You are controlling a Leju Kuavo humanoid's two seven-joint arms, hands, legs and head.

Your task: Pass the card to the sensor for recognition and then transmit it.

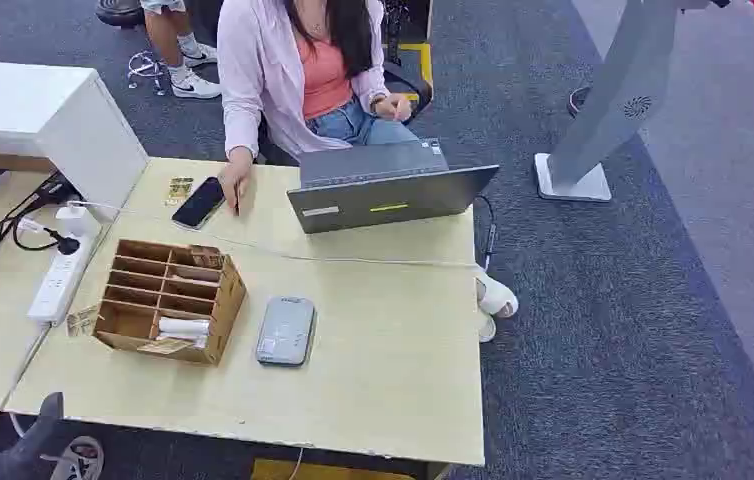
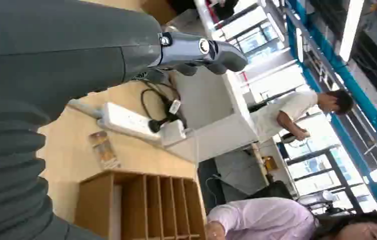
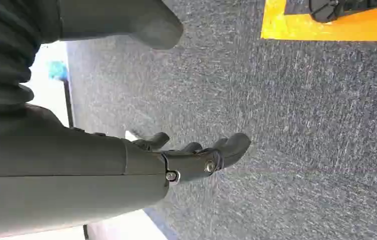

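A wooden slotted organizer stands on the left half of the pale table, with cards in its slots. Beside it lies the grey sensor box. One loose card lies on the table at the organizer's left; the left wrist view has this card beside the organizer. My left hand hangs low off the table's near left corner. Its fingers are apart and hold nothing. My right hand hangs over grey carpet, fingers stretched out and empty.
A person in a pink shirt sits across the table behind an open laptop, one hand by a black phone. A white power strip with cables lies at the left. A white cabinet stands far left.
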